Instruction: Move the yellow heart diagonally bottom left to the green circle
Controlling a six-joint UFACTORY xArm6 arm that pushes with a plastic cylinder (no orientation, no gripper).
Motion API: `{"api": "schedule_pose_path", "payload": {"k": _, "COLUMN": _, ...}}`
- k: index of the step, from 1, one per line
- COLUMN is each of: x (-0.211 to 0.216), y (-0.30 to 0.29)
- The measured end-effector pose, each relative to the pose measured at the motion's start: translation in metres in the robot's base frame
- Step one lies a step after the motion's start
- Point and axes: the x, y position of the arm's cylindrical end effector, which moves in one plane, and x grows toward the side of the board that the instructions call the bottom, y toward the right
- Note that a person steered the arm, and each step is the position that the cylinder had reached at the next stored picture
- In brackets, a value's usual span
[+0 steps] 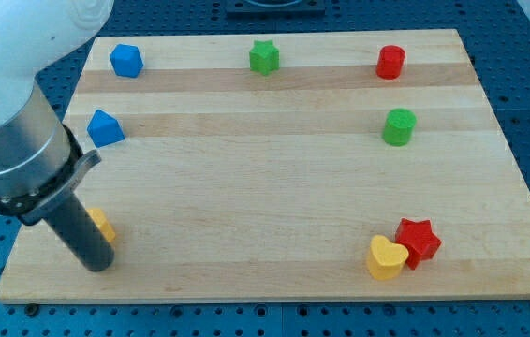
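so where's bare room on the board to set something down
The widest bare patch is mid-board, bordered by the blue block at the view's left, the green circle at the right, the green star above. Crowded: the yellow heart touching the red star, and my tip against a partly hidden yellow block.

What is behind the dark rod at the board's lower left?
A yellow block pokes out behind the rod, just right of my tip. Most of it is covered, so its shape cannot be told. Whether the tip touches it is unclear.
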Motion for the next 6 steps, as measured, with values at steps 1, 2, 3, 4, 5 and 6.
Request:
{"api": "schedule_pose_path", "payload": {"k": 1, "x": 0.030, "y": 0.071}}
{"api": "schedule_pose_path", "payload": {"k": 2, "x": 0.033, "y": 0.104}}
{"api": "schedule_pose_path", "payload": {"k": 3, "x": 0.033, "y": 0.150}}
{"api": "schedule_pose_path", "payload": {"k": 4, "x": 0.033, "y": 0.168}}
{"api": "schedule_pose_path", "payload": {"k": 5, "x": 0.033, "y": 0.176}}
{"api": "schedule_pose_path", "payload": {"k": 6, "x": 0.034, "y": 0.187}}
